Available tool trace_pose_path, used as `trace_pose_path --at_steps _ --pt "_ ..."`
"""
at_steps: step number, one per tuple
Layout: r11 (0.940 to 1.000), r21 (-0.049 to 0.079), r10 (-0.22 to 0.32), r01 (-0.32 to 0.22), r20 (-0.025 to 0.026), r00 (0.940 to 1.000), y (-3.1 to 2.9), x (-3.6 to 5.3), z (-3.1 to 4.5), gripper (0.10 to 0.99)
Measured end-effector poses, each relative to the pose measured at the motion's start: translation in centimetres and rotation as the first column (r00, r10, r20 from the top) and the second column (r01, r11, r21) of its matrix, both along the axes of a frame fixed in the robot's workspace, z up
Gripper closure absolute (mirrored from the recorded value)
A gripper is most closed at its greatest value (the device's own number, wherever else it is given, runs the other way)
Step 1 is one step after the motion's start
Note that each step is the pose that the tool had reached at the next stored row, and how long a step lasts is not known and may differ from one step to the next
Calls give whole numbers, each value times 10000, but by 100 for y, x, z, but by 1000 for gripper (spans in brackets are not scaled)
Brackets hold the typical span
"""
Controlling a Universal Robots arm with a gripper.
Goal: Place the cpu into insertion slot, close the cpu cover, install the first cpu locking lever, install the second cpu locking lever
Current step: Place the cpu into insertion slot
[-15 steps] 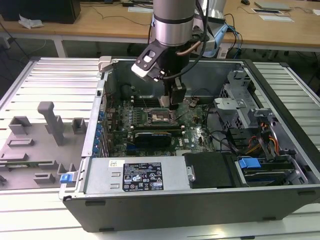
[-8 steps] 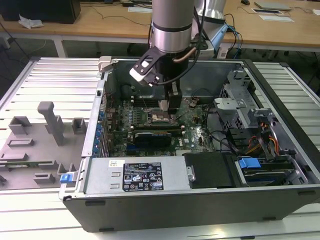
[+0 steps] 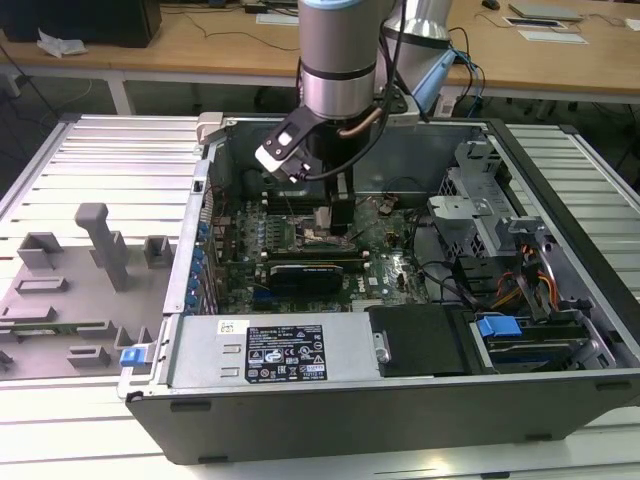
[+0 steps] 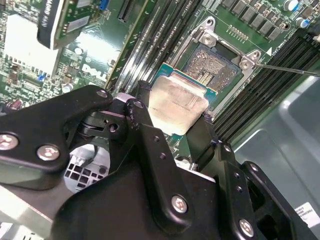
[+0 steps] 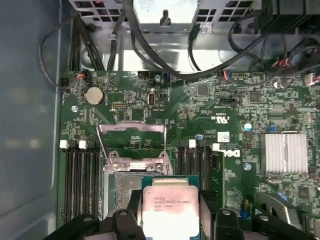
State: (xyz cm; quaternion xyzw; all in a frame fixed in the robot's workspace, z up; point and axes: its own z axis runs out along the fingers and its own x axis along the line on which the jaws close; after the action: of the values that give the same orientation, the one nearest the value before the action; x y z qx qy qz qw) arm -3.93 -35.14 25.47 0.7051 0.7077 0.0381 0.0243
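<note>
The cpu (image 4: 177, 100) is held clamped betw. the gripper (image 4: 174, 109) fingers (image 4: 145, 130), pinched at two opp. edges, metal top facing up. It is kept just over the insertion slot (image 4: 212, 67), overlapping one side of it; the rest of the slot's contact field is left bare. In the first wrist view the cpu cover (image 5: 131, 126) is seen flipped open, next to the slot. Memory slots (image 5: 82, 175) are seen alongside. In the exterior view the arm (image 3: 340, 60) is seen reaching down into the open pc case (image 3: 400, 420).
</note>
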Motion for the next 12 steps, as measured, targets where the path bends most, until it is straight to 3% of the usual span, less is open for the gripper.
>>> trace_pose_path --at_steps 12 --pt "9999 0 -102 102 0 9999 97 -12 -179 545"
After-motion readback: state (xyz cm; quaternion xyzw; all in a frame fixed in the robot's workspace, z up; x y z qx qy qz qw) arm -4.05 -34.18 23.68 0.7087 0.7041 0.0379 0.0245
